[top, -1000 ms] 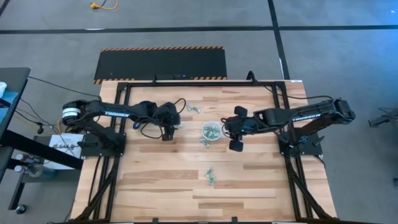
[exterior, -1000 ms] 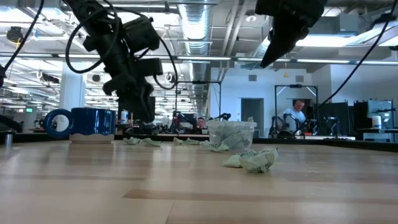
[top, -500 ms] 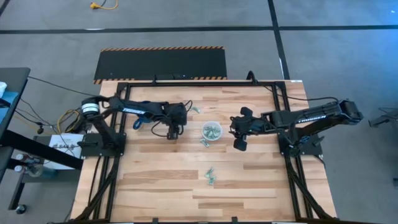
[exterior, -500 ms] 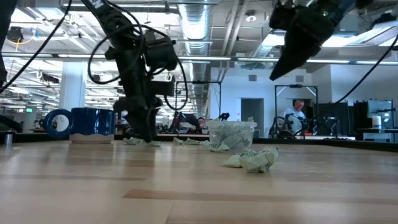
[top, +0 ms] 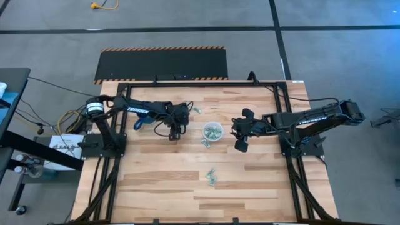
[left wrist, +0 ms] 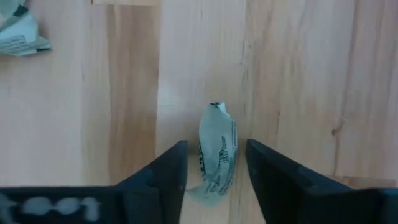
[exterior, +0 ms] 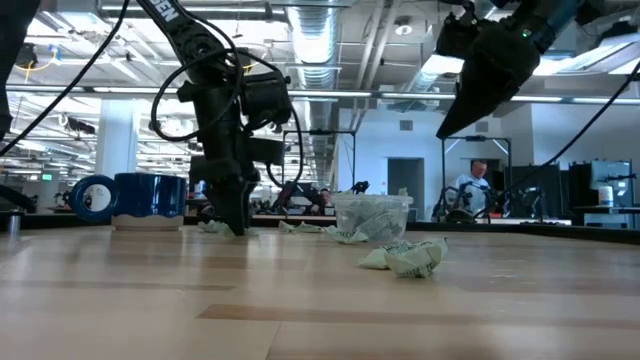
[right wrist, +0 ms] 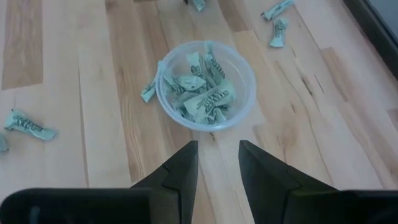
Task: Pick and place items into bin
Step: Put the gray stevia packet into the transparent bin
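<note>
The clear cup stands on its base mid-table, holding several green-and-white wrapped pieces. My left gripper is down at the table, left of the cup. It is open, with one wrapped piece lying on the wood between its fingers; no touch shows. My right gripper hangs open above the table, right of the cup, holding nothing. More pieces lie loose: beside the cup, toward the far edge, and toward the near edge.
A dark blue mug stands left of my left gripper, with a blue ring as its handle. A black frame runs along the table's far edge. Bare wood spreads over the near half of the table.
My left gripper has moved toward the cup and the far edge and come down to the table, its fingers now standing on either side of a wrapped piece. My right gripper has drawn back from the cup toward the table's right edge.
</note>
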`<action>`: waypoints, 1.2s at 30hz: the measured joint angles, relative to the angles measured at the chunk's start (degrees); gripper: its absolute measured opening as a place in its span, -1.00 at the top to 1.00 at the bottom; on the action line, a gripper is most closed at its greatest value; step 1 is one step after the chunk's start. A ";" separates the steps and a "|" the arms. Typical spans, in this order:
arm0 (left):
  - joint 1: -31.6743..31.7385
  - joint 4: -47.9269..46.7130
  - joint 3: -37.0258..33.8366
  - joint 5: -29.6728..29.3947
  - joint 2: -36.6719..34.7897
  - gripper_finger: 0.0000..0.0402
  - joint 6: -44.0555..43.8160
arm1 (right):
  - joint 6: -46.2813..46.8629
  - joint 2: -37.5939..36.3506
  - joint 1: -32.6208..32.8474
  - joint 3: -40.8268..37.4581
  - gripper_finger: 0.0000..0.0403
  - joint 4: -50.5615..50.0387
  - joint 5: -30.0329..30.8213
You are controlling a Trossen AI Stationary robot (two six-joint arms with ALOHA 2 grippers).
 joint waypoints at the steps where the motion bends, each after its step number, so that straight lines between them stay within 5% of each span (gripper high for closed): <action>1: 0.03 -0.03 0.00 0.46 0.00 0.31 -0.13 | 0.00 0.02 0.00 -0.02 0.46 0.12 0.00; 11: 0.14 -1.11 0.88 0.90 0.21 0.96 -2.59 | 0.46 0.00 0.00 -0.20 0.46 1.24 0.02; 24: -4.11 -1.32 14.17 10.53 -0.88 0.98 -4.59 | 0.46 0.02 0.00 -0.20 0.46 0.87 0.02; 29: -6.91 8.79 16.67 15.69 -1.01 0.99 -4.86 | 0.55 0.02 0.00 -0.20 0.46 0.50 0.01; 36: -7.08 19.12 16.69 14.68 1.13 0.99 -9.33 | 3.04 0.03 0.01 -0.20 0.46 0.64 0.00</action>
